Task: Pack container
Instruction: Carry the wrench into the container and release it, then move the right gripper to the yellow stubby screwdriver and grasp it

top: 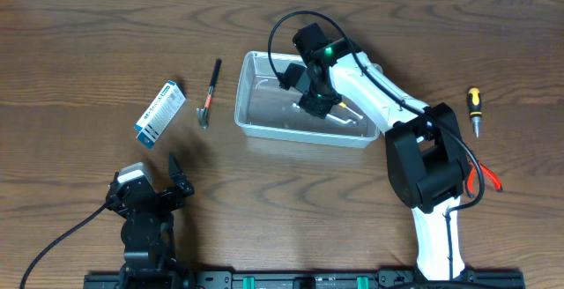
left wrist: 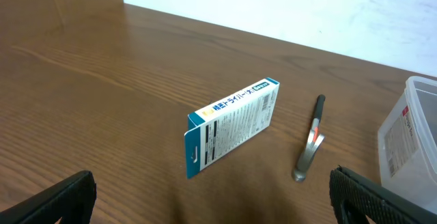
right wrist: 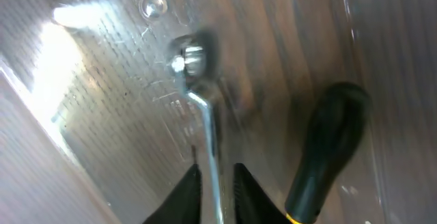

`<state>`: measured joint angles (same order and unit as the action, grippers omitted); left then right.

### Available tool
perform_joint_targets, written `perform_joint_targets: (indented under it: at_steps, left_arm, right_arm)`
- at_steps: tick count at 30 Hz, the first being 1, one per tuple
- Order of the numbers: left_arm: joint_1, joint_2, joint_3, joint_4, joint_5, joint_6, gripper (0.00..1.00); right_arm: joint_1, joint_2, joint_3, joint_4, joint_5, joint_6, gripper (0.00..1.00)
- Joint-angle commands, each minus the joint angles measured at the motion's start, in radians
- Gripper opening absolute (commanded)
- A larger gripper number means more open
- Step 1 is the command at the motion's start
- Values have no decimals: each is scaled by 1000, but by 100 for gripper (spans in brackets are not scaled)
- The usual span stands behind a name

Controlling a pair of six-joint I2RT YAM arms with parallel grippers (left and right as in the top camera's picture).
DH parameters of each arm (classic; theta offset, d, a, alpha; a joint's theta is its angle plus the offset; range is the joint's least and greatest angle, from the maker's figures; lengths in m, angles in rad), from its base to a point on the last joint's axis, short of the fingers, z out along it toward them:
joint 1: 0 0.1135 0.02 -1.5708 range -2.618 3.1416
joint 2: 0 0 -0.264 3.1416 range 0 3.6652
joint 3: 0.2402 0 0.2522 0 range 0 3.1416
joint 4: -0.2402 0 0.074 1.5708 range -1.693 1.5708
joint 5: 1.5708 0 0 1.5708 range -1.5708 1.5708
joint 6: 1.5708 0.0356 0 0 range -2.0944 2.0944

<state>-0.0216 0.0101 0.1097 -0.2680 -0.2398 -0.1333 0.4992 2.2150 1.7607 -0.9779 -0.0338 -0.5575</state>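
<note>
The container point(top: 256, 117) is a clear greyish tub at the table's middle back; its corner also shows at the right of the left wrist view point(left wrist: 410, 142). My right gripper point(top: 317, 104) reaches down inside it. Seen from the right wrist, a bent metal wrench point(right wrist: 205, 115) lies on the container floor point(right wrist: 102, 80). Its shaft runs between the right gripper's point(right wrist: 215, 190) fingers, which stand narrowly open with a thin gap on each side. A black handle with a yellow band point(right wrist: 328, 149) lies beside it. My left gripper point(top: 150, 176) point(left wrist: 218, 207) rests wide open and empty at the front left.
A blue-and-white cardboard box point(top: 159, 112) point(left wrist: 232, 125) lies left of the container. Beside it is a small black-handled metal tool point(top: 210, 93) point(left wrist: 311, 142). At the right lie a yellow-and-black screwdriver point(top: 474, 108) and red-handled pliers point(top: 485, 179).
</note>
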Motion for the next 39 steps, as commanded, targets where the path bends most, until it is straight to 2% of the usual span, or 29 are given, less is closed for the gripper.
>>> perform_joint_targets:
  at_steps: [1, 4, 7, 12, 14, 16, 19, 24, 30, 34, 39]
  left_arm:
    - [3, -6, -23, -7, -5, 6, 98]
    - [3, -6, -23, -7, -4, 6, 98]
    - [3, -6, -23, -7, -5, 6, 98]
    - [3, -6, -23, -7, -5, 6, 98]
    - [3, -6, -23, -7, -5, 6, 98]
    - [3, -6, -23, -7, -5, 6, 98]
    - [3, -6, -23, -7, -5, 6, 98]
    - [3, -6, -23, -7, -4, 6, 98]
    - [3, -6, -23, -7, -4, 6, 98]
    - [3, -6, -23, -7, -4, 6, 98]
    - [3, -6, -23, -7, -4, 6, 98]
  right_arm:
    - [22, 1, 26, 0, -8, 14, 11]
    - [33, 1, 62, -19, -8, 51, 7]
    - [46, 1, 148, -77, -8, 75, 8]
    - [52, 1, 355, -190, 6, 153, 18]
    - [45, 1, 440, -232, 55, 212, 23]
    - [31, 1, 531, -286, 119, 268, 32]
    - [-5, 1, 640, -359, 210, 344, 38]
    - [-113, 1, 727, -463, 248, 409, 37]
    - [-319, 1, 719, -548, 233, 492, 36]
    - [-465, 1, 709, -567, 197, 499, 40]
    - [-621, 2, 663, -578, 170, 513, 39]
